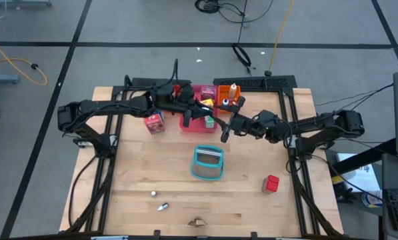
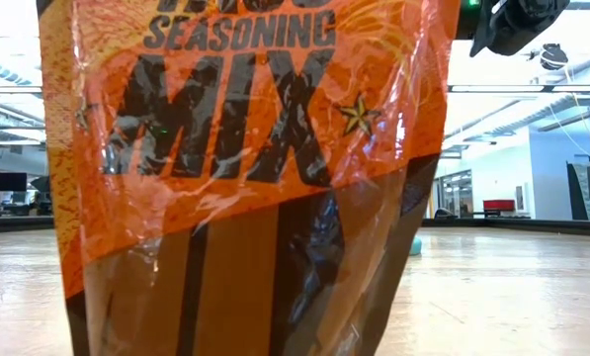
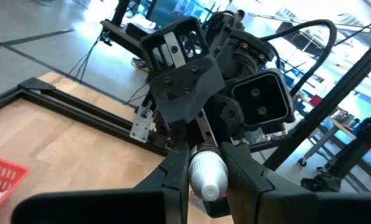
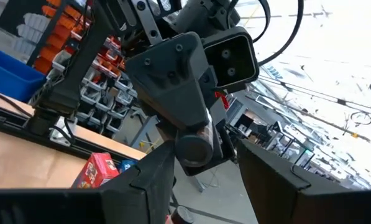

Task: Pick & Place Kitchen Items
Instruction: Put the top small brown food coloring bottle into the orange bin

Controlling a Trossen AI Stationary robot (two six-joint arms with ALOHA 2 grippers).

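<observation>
Both grippers meet above the pink tray. My left gripper is shut on a small bottle with a white rounded end. My right gripper faces it head-on and is open. Its fingers stand on either side of the bottle's dark round end; whether they touch it I cannot tell. A red-blue carton lies on the table left of the trays. An orange bottle stands in the orange tray. A red cube sits toward the near right. My left gripper pinches the small bottle between its two fingers, with the white rounded end pointing back toward its wrist. The bottle is lifted clear above the pink tray and lies roughly level, along the fingers and pointing toward my right gripper.
A teal wire basket lies at the table's middle. Two tiny pieces sit near the front edge. An orange seasoning-mix packet stands at the near edge and fills the low view. A small red item is left of the pink one.
</observation>
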